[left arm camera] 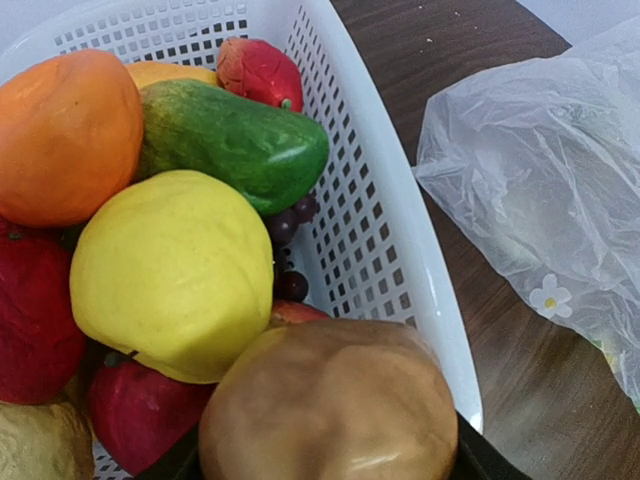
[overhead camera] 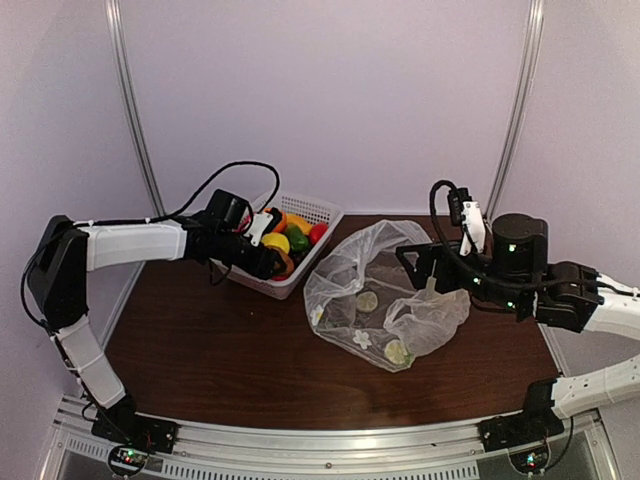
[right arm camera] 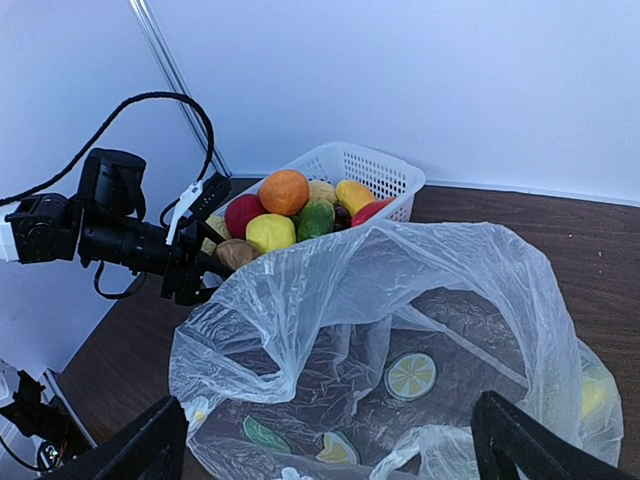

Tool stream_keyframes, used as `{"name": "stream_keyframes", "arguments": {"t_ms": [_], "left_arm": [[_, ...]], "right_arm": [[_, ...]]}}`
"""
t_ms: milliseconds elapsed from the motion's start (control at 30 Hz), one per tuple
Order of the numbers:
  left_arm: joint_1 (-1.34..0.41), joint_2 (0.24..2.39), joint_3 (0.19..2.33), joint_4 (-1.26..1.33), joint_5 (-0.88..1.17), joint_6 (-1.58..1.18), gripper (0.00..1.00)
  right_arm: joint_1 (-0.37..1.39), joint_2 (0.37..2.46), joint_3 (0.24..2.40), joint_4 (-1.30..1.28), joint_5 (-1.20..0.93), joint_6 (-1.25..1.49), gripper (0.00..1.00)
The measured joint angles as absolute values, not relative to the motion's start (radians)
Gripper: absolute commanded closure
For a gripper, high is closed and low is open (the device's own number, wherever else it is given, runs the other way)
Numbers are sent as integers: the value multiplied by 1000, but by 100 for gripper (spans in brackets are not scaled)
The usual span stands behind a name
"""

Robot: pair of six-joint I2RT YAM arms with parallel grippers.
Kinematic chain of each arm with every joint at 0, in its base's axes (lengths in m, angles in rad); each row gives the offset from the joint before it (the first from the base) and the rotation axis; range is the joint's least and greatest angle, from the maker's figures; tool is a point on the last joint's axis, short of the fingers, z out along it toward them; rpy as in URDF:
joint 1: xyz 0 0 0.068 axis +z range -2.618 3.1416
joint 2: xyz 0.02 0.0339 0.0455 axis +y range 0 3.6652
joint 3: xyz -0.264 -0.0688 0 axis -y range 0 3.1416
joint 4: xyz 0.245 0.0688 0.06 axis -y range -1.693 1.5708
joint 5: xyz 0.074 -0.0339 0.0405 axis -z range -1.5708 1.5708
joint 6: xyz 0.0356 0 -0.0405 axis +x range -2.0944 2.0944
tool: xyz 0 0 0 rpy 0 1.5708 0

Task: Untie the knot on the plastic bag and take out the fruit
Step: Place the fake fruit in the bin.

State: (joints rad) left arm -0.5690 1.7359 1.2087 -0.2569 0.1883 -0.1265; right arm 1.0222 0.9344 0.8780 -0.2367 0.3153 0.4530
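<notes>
- Jaws of my left gripper (right arm camera: 215, 255) stand part-way apart, clamped across a brown oval toy fruit (left arm camera: 330, 405) at the near corner of the white lattice plastic basket (left arm camera: 400, 250).
- I cannot tell whether that fruit rests on the pile or hangs clear of it. Beside it in the basket lie a round yellow fruit (left arm camera: 170, 270), an orange one (left arm camera: 65, 135), and red and green ones.
- My right gripper (right arm camera: 335, 445) has its fingers spread as wide as they go, holding nothing, poised at the bag's mouth.
- That large transparent crinkly plastic bag (right arm camera: 330, 290), printed with lime slices and white flowers, lies slumped on the dark wooden table (overhead camera: 200, 350), just right of the basket.
- Its mouth gapes and I see no knot, so I judge it undone. A yellow-green patch at its far right may be print or fruit.
- I expect the film to be light, limp and slippery, so I would pinch a gathered fold at the rim.
- The brown fruit looks smooth and firm, best gripped across its middle.
</notes>
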Motion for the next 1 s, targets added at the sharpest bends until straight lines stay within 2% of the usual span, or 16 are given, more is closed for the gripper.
{"name": "stream_keyframes", "arguments": {"t_ms": [100, 267, 533, 1000], "left_arm": [[-563, 1749, 1223, -260, 207, -140, 52], [-556, 1767, 1238, -263, 225, -156, 31], [-553, 1775, 1250, -296, 208, -170, 10], [-547, 1729, 1235, -304, 152, -175, 4]], "right_arm": [[1021, 934, 875, -236, 314, 455, 0], [1020, 934, 870, -235, 311, 467, 0], [1015, 934, 856, -236, 311, 477, 0], [1014, 933, 856, -236, 311, 479, 0]]}}
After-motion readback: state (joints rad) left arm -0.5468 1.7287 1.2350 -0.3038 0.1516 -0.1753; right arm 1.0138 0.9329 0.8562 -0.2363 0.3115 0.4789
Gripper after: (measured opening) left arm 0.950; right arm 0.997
